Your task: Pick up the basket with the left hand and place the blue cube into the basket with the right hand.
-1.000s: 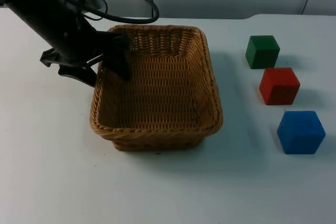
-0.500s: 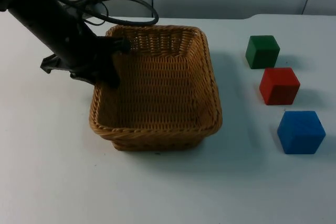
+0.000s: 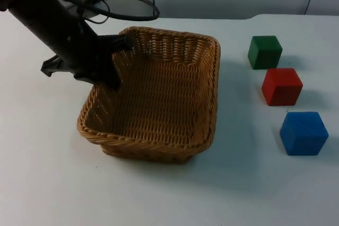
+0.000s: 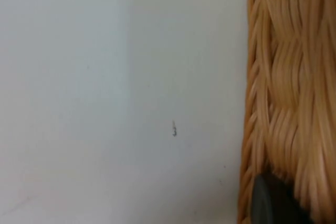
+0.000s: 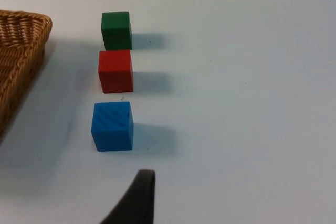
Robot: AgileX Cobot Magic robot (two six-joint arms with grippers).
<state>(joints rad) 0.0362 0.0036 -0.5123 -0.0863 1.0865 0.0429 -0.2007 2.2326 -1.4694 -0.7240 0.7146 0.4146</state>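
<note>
My left gripper [image 3: 114,62] clamps the basket [image 3: 159,104] by its left rim, tilting it. The blue cube [image 3: 303,133] sits on the table [image 3: 47,173], right of the basket; my right arm waits.

Fixed top camera overlooks table [image 3: 47,183]; wrist cameras sit close, sharing basket [image 3: 159,104].
</note>
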